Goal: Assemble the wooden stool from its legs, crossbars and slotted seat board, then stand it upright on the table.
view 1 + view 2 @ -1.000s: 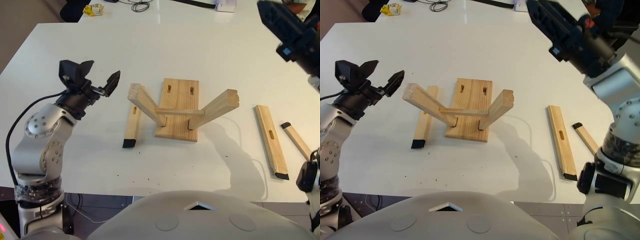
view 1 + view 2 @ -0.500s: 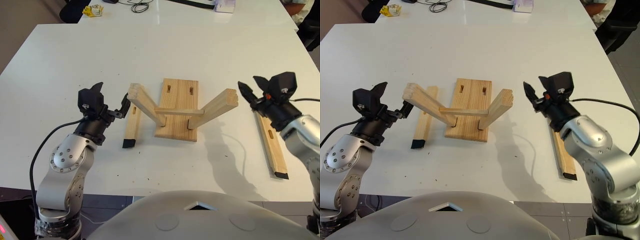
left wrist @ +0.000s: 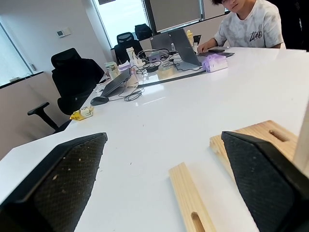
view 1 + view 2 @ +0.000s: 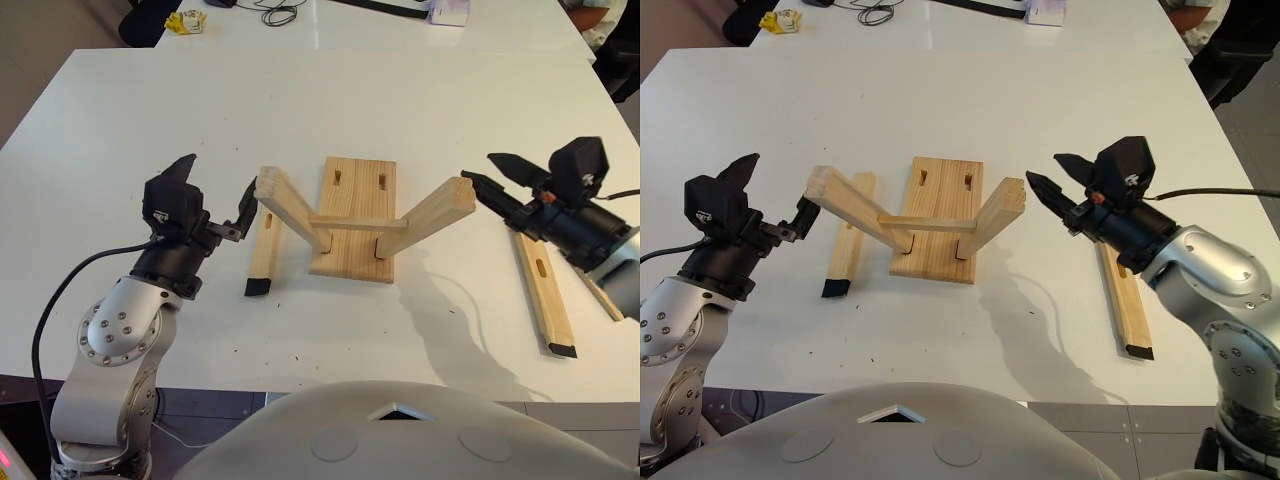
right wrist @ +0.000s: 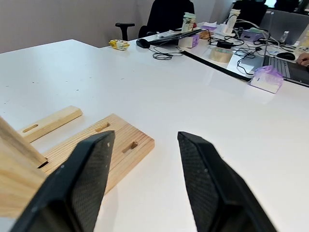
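While both jaws gape wide, my left gripper (image 4: pixel 220 178) has one raised leg (image 4: pixel 290 208) just off its fingertip, contact unclear. My right gripper (image 4: pixel 478 168) faces the other leg (image 4: pixel 435 212). The seat (image 4: pixel 360 200) lies flat between them. My right gripper partly covers a loose leg (image 4: pixel 541 285) beneath it.

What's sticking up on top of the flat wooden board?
The left leg and right leg lean outward, joined by a crossbar. The board's far slots are empty. The legs' ends in the near slots are hidden.
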